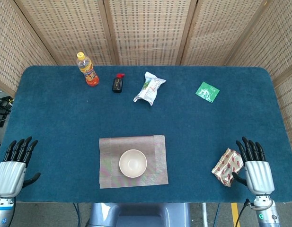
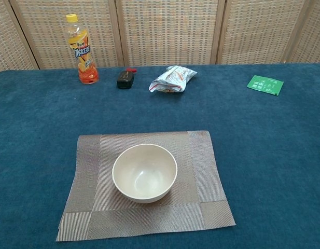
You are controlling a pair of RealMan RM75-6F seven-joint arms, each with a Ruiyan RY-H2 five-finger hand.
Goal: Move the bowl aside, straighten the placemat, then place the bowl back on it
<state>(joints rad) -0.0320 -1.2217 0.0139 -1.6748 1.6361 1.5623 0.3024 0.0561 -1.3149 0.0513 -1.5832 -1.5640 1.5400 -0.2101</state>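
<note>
A cream bowl (image 1: 133, 163) (image 2: 144, 172) stands upright on a grey-brown woven placemat (image 1: 156, 147) (image 2: 203, 150) near the table's front edge. The mat lies slightly skewed on the blue cloth. My left hand (image 1: 13, 163) hovers at the front left corner, fingers spread and empty, far from the mat. At the front right my right hand (image 1: 255, 167) is also spread and holds nothing, just right of a red-and-white snack packet (image 1: 227, 165). Neither hand shows in the chest view.
Along the back stand an orange drink bottle (image 1: 88, 69) (image 2: 83, 50), a small black bottle with a red cap, a crumpled white snack bag (image 1: 149, 87) (image 2: 172, 79) and a green packet (image 1: 207, 91) (image 2: 264, 84). Woven screens close off the back.
</note>
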